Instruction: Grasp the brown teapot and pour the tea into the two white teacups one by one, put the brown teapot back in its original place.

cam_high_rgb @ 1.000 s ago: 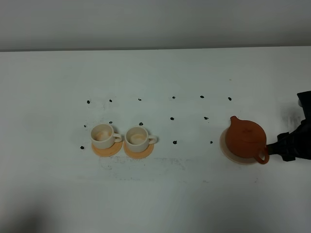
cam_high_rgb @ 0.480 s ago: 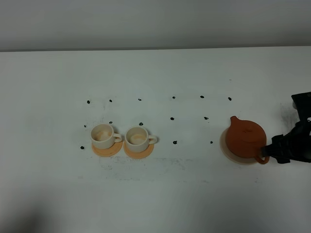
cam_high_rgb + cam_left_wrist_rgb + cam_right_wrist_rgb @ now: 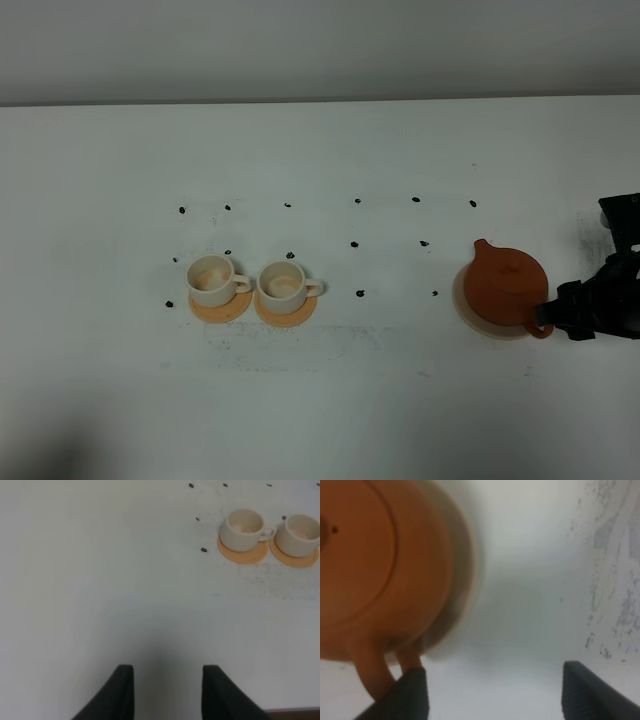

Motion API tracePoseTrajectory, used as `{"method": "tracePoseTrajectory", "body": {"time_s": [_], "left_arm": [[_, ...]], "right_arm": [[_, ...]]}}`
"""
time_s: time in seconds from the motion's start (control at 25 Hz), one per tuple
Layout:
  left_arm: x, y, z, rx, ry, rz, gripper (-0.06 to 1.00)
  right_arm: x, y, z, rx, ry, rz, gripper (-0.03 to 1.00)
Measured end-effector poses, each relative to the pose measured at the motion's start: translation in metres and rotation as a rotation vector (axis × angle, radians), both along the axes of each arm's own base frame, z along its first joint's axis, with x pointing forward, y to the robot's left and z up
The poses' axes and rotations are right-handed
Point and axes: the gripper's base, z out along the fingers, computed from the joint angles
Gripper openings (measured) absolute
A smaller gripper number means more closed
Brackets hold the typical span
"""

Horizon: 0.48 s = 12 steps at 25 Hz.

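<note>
Brown teapot (image 3: 504, 285) handle beside one right gripper (image 3: 495, 692) finger, unclamped.

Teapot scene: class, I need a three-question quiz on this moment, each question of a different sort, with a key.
1. True or false: the brown teapot sits on the beige disc.
2. Multiple choice: the two white teacups stand on A) one shared tray, B) separate orange coasters, C) the bare table.
3. Fill in: the right gripper has its jaws ____ beside the teapot's handle.

Key
1. True.
2. B.
3. Open; one finger is right at the handle, and nothing is gripped yet.
</note>
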Motion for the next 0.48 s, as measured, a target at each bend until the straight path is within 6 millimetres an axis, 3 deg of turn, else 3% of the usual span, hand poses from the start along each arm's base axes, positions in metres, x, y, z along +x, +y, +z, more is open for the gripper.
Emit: {"method": "tracePoseTrajectory", "body": {"time_s": [0.48], "left_arm": [[0.0, 0.0, 0.0, 0.0, 0.0, 0.0, 0.31]], "right_arm": [[-0.0003, 0.0027, 0.0001, 0.018, 0.001, 0.034, 0.53]]}}
